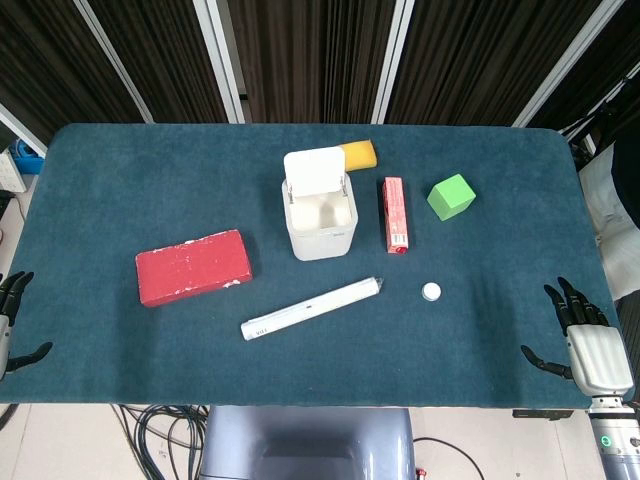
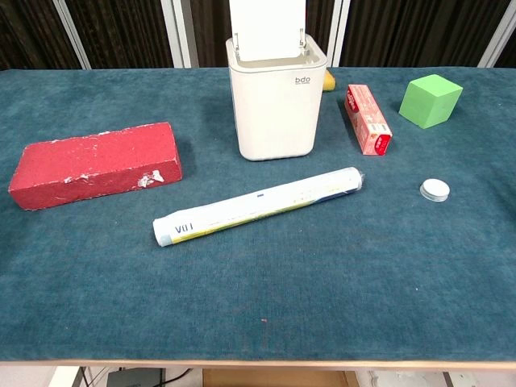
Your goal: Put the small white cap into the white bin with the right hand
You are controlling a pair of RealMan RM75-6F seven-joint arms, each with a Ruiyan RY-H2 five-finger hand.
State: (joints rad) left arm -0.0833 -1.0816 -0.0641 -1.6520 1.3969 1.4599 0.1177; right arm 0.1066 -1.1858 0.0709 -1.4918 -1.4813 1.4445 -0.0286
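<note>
The small white cap (image 1: 431, 292) (image 2: 434, 190) lies flat on the blue table cloth, right of centre. The white bin (image 1: 320, 220) (image 2: 274, 101) stands behind and to the left of it, its lid tipped up and its mouth uncovered. My right hand (image 1: 582, 338) hovers at the table's front right edge, fingers spread and holding nothing, well to the right of the cap. My left hand (image 1: 12, 312) shows at the front left edge, fingers apart and empty. Neither hand appears in the chest view.
A red brick (image 1: 193, 266) lies left of the bin. A rolled white tube (image 1: 312, 308) lies in front of it. A red box (image 1: 395, 214) and a green cube (image 1: 451, 196) sit to its right, and a yellow sponge (image 1: 360, 153) lies behind it.
</note>
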